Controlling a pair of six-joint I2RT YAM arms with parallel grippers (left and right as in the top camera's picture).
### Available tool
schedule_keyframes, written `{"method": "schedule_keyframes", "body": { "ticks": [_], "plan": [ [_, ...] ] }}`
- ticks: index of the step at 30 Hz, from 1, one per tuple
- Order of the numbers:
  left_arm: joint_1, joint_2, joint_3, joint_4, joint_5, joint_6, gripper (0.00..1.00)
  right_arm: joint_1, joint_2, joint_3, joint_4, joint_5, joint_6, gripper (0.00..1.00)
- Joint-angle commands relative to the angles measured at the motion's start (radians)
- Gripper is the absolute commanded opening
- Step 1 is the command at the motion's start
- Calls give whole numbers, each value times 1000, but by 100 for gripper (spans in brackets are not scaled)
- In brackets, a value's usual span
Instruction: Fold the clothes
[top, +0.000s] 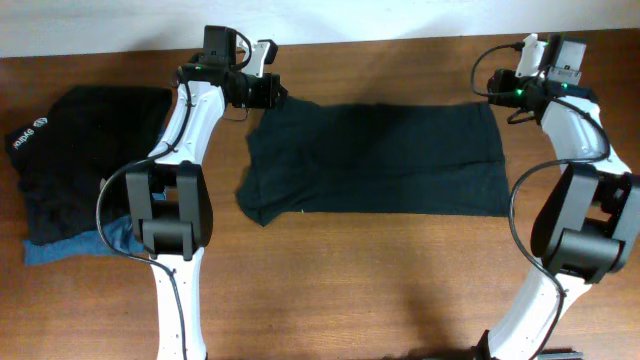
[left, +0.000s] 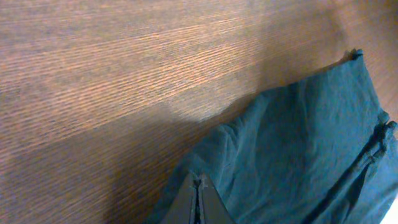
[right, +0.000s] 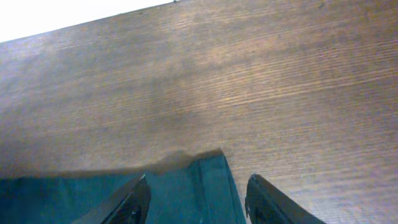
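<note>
Wood of the table (top: 400, 280) surrounds the dark fabric T-shirt (top: 380, 160), which lies flat between my hands. Its long axis runs hand to hand, sleeved end leftward, straight hem rightward. My left hand (top: 272, 92) is pinched shut on its corner. My right hand (right: 196, 200) stands half wide, astride the hem corner.
</note>
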Motion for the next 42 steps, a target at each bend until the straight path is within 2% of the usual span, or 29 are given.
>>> {"method": "schedule_keyframes", "body": {
  "ticks": [1, 11, 25, 29, 32, 39, 41, 42],
  "plan": [
    [4, -28, 20, 3, 22, 1, 0, 4, 50, 11, 31, 1, 16, 56],
    [3, -28, 20, 3, 18, 1, 0, 4, 167, 11, 173, 2, 16, 56],
    [3, -28, 20, 2, 18, 1, 1, 3, 246, 11, 195, 24, 16, 54],
    [3, -28, 20, 2, 18, 1, 1, 3, 246, 11, 189, 24, 16, 39],
    [3, -28, 20, 0, 18, 1, 0, 3, 246, 11, 175, 24, 16, 36],
    [3, -28, 20, -2, 18, 1, 0, 4, 246, 11, 157, 23, 16, 17],
    [3, -28, 20, -2, 18, 1, 1, 4, 246, 11, 150, 24, 16, 6],
    [3, -28, 20, -2, 18, 1, 1, 4, 246, 11, 149, 23, 16, 4]
  ]
}}
